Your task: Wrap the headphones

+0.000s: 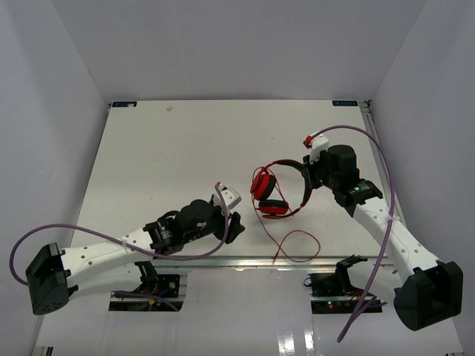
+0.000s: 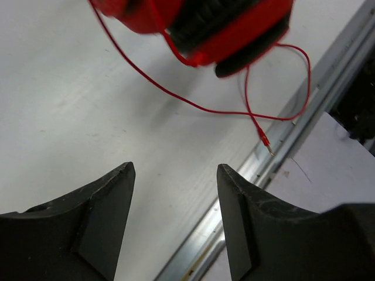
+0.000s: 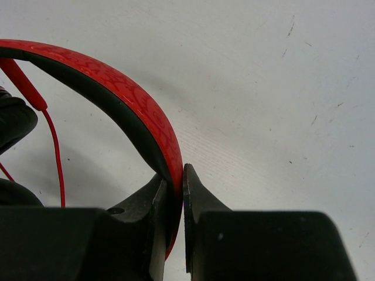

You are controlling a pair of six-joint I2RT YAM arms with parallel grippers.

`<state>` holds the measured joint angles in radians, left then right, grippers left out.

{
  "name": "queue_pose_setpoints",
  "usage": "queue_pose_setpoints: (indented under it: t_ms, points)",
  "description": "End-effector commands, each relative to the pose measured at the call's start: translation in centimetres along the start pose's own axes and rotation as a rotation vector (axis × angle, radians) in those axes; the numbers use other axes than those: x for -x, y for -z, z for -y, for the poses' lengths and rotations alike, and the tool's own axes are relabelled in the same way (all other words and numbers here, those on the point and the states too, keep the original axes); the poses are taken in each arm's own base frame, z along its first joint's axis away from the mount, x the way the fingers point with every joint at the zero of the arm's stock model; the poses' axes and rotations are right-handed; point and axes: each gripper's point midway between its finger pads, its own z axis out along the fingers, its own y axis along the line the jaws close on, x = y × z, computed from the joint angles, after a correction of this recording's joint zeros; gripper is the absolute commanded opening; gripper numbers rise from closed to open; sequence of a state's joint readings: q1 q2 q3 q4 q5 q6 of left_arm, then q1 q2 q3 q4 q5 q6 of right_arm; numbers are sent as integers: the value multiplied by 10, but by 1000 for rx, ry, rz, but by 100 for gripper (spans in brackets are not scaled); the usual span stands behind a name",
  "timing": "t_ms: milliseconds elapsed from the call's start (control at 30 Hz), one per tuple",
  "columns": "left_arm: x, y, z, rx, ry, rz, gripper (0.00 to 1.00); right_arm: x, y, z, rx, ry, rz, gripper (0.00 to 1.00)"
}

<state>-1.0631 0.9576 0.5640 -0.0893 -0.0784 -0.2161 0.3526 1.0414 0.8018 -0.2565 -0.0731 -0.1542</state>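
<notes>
One look from above: headphones [image 1: 264,184] hang from the right claw above the table, cable [image 1: 297,232] looping near the edge. Left wrist: left claw [image 2: 174,170] wide, empty; thin cable could slip it. Right wrist: right claw [image 3: 176,174] pinches the band [image 3: 126,93]; a tug might free it.

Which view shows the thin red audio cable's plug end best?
Left wrist: the thin red audio cable appears close and sharp, right down to its plug. Top external shows the cable's loose loop, but tiny; right wrist catches only a short stretch.
</notes>
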Motion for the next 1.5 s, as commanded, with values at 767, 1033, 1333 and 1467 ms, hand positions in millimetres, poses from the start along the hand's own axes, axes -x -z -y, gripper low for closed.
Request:
queue_pose_setpoints:
  t_ms: [767, 1033, 1333, 1467]
  points:
    - [61, -67, 17, -63, 259, 707, 91, 144, 56, -11, 198, -182, 266, 8]
    - [79, -70, -3, 54, 122, 780, 94, 160, 66, -15, 233, -194, 294, 8]
    - [66, -93, -5, -69, -102, 689, 89, 177, 81, -26, 297, -209, 327, 8]
    - [59, -108, -10, -130, -113, 642, 87, 187, 89, -29, 314, -209, 343, 8]
